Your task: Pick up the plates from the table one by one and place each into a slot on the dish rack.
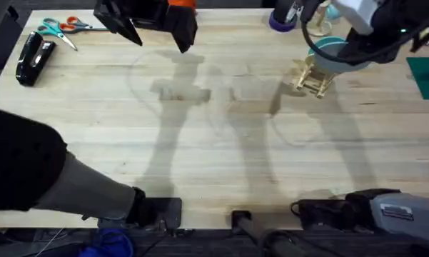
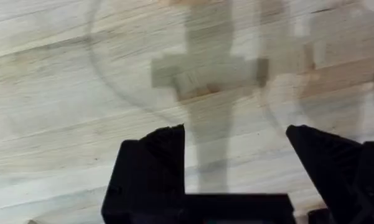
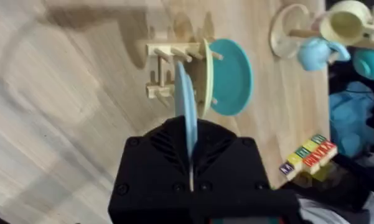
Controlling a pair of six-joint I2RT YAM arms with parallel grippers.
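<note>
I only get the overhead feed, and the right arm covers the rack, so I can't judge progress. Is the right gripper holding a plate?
Observer: Yes. The right wrist view shows the right gripper shut on a pale blue plate, held on edge at the dish rack.
Operator: Anything in the rack already?
Observer: A teal plate and a cream one stand upright in it, the cream one beside the blue one.
Operator: And the left gripper?
Observer: The left gripper is open over bare table, with nothing between its fingers.
</note>
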